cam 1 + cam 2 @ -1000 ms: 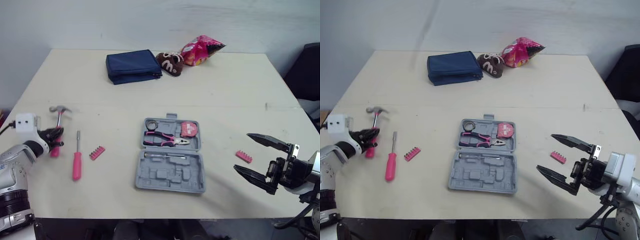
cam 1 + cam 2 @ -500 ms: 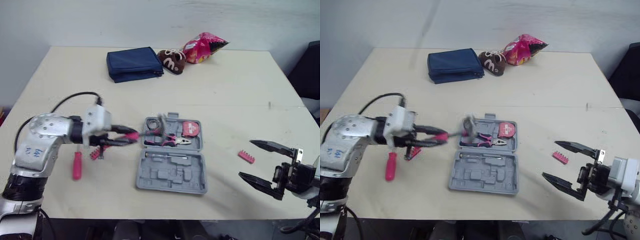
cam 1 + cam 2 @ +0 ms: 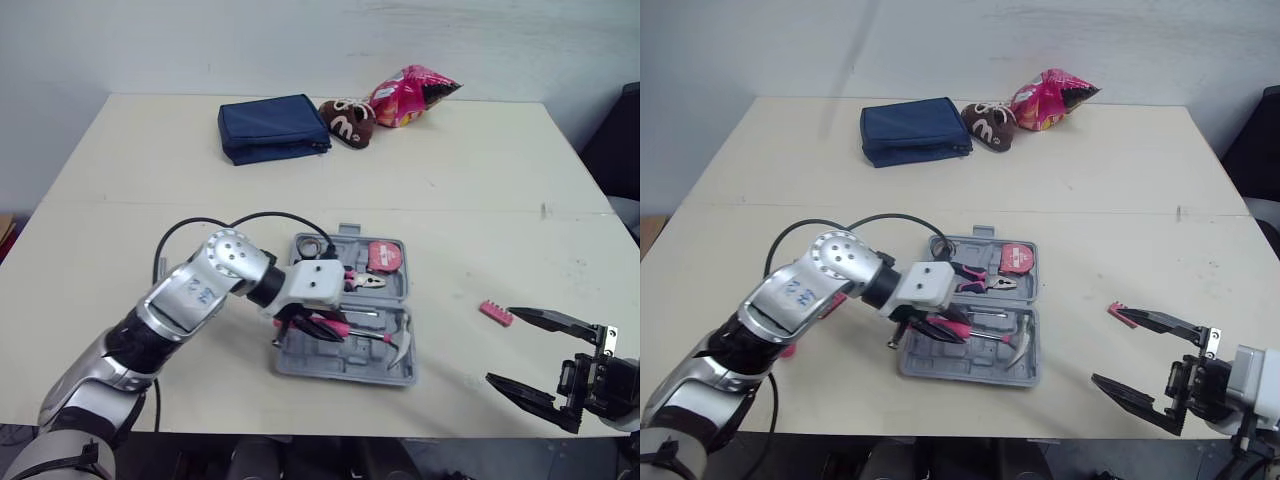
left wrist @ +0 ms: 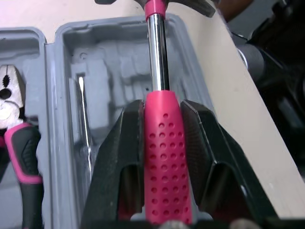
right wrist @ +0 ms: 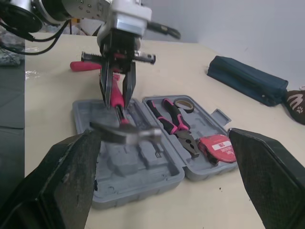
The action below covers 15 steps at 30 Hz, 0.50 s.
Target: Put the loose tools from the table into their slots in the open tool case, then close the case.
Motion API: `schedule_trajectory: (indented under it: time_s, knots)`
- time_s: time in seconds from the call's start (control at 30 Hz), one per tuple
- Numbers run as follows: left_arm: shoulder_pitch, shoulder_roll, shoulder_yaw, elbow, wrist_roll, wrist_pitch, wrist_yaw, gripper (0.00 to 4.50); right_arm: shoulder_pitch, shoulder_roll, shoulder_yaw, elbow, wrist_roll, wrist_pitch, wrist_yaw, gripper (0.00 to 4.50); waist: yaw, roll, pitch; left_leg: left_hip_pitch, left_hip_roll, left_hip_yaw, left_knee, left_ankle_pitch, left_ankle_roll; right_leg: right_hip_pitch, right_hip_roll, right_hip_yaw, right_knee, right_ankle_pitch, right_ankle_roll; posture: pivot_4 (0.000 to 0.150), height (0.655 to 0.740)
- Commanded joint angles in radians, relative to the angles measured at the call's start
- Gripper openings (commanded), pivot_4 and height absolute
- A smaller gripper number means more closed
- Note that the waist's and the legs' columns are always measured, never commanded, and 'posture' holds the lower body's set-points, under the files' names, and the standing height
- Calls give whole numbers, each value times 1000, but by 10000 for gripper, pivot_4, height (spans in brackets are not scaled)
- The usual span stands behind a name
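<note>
Over the case [image 3: 340, 373], left tool [image 4: 162, 106] clamps hammer [image 5: 124, 133] (butt hidden).

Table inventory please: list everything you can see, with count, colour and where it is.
table: one, cream, under everything
tool case: one, grey, open, mid-table
hammer: one, pink handle, held over case's near half
pliers: one, pink-black, case's far half
tape measure: one, red, beside pliers in case
bit strips: two, pink, table either side of case
screwdriver: one, pink handle, table left of case
pouch: one, navy, far side
snack bag: one, pink, far side
brown soft item: one, between pouch and bag
left gripper: black, shut on hammer handle
right gripper: black, open, near right edge
</note>
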Motion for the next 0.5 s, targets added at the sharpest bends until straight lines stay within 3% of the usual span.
schedule_trajectory:
  time_s: [0.03,0.5]
  knots:
    - [-43,-45,-36,-23,42,90,72,5521,14,11,-20,-32,5,-16,-9,45000,0,0,0,0,0,0,0,0,0,0,0,0,0,0,0,1500,7400]
    - [-101,-45,-142,17,125,144,100,5520,9,22,-9,-22,-4,-32,-13,45000,1,0,0,0,0,0,0,0,0,0,0,0,1,0,0,1500,7400]
